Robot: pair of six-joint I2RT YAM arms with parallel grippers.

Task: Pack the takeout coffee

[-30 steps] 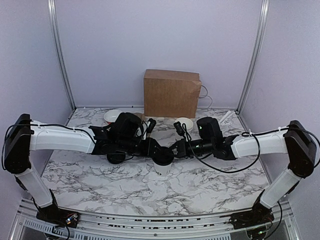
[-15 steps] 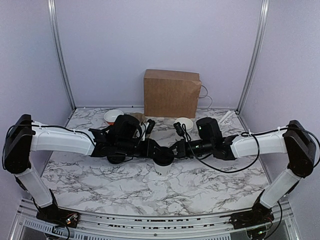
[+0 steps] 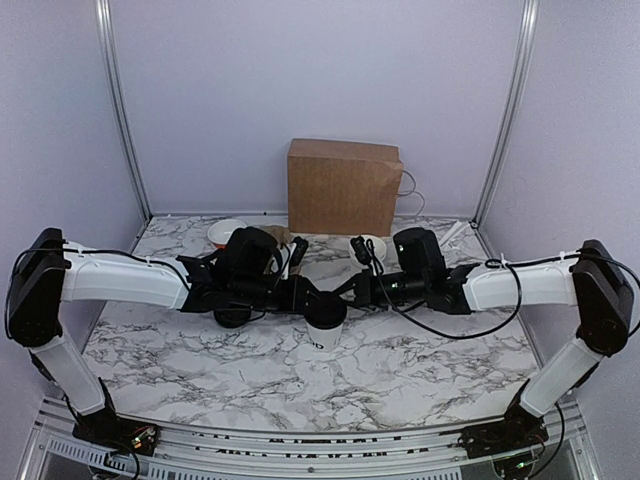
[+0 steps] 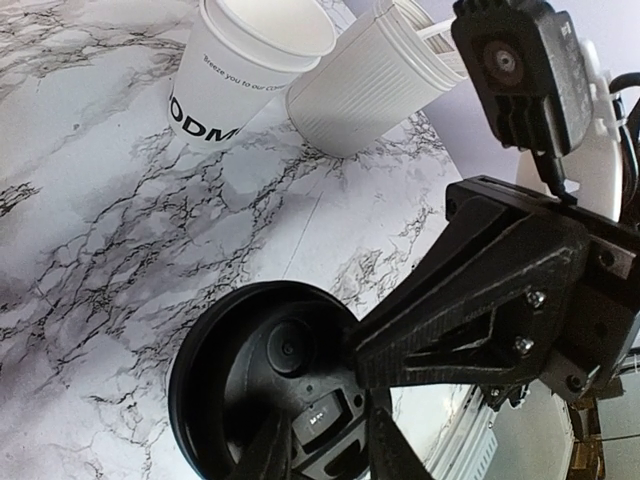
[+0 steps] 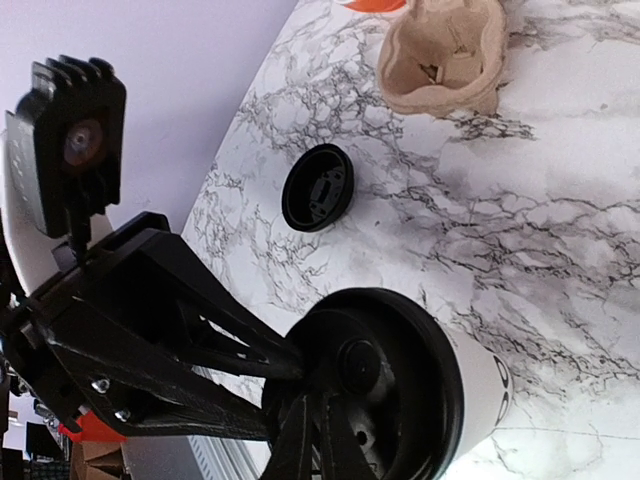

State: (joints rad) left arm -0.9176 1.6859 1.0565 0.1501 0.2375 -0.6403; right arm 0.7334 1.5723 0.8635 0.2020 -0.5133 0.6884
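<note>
Takeout coffee [image 3: 325, 325] beneath 2 claws: right gripper [image 5: 318, 420] pressed together, left gripper [image 4: 330, 430] unclear.

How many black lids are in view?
2. One lid sits on the cup in the middle; the other lid lies loose on the table beside it. Others may be hidden.

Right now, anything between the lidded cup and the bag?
Nothing on the marble between the takeout coffee and the paper bag. A lidless cup stands just right of that line.
</note>
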